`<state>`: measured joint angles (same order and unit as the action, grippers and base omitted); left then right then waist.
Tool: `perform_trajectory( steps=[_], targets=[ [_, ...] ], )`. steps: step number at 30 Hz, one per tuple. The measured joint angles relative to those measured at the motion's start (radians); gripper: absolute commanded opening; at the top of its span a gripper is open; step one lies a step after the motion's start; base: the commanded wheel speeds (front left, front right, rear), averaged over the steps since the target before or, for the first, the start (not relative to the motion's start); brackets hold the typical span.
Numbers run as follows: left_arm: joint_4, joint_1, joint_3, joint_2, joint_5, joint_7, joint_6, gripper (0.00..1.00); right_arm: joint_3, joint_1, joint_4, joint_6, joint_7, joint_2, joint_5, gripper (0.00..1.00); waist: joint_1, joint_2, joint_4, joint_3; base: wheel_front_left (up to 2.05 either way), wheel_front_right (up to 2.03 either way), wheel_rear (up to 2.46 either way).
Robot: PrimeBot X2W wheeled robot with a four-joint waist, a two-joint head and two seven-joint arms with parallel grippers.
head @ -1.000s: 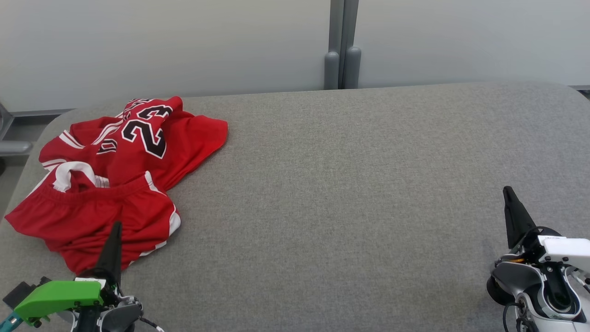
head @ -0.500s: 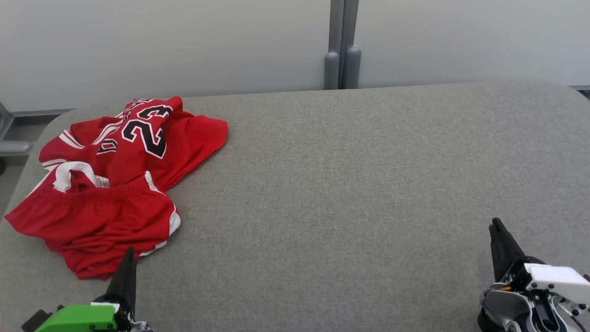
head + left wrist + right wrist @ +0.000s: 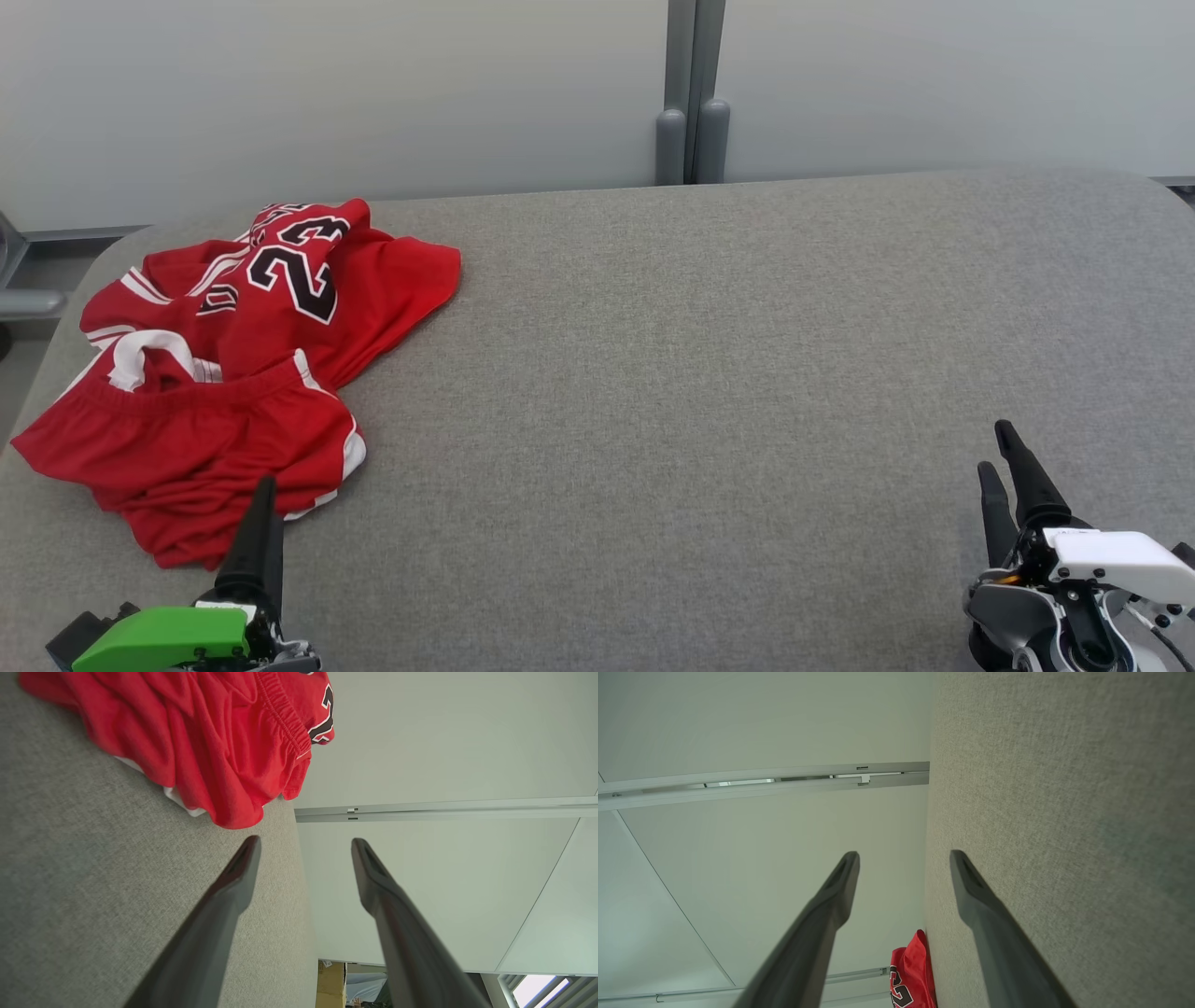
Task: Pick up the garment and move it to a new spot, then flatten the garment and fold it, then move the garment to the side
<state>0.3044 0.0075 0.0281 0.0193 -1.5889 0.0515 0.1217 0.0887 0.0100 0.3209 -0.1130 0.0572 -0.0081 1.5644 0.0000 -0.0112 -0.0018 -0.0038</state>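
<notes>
A crumpled red garment (image 3: 233, 373) with white trim and a black 23 lies at the left end of the grey padded table (image 3: 700, 373). Its near hem lies just beyond my left gripper (image 3: 264, 490), which stands open and empty at the lower left, fingers pointing at the cloth without touching it. In the left wrist view that gripper (image 3: 306, 841) shows a wide gap, with the garment (image 3: 210, 742) ahead of the fingertips. My right gripper (image 3: 995, 448) is open and empty at the lower right, far from the cloth. In the right wrist view its fingers (image 3: 903, 855) are spread, the garment (image 3: 913, 970) far off.
Pale wall panels run behind the table, with a grey double post (image 3: 691, 140) at the middle of the far edge. The table's rounded left corner and a metal rail (image 3: 28, 301) sit beside the garment. Bare grey padding stretches from the garment to the right end.
Both grippers were shut and now stand open. Each has drawn back toward the near edge of the table. The garment has not moved.
</notes>
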Motion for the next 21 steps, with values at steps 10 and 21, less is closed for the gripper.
perform_trajectory(
  steps=[10, 21],
  targets=[
    [-0.055, 0.000, -0.009, 0.000, 0.124, -0.029, -0.012, 1.00, -0.004, -0.001, -0.053, 0.002, -0.032, -0.004, -0.152, 1.00, 0.0000, 0.0000, -0.001, -0.004, 0.00, 0.00, 0.00],
    [-0.133, 0.000, -0.030, 0.004, 0.342, -0.073, -0.035, 1.00, -0.057, -0.001, -0.121, 0.019, -0.075, -0.019, -0.368, 1.00, 0.0000, 0.0000, 0.000, -0.006, 0.00, 0.00, 0.00]
  ],
)
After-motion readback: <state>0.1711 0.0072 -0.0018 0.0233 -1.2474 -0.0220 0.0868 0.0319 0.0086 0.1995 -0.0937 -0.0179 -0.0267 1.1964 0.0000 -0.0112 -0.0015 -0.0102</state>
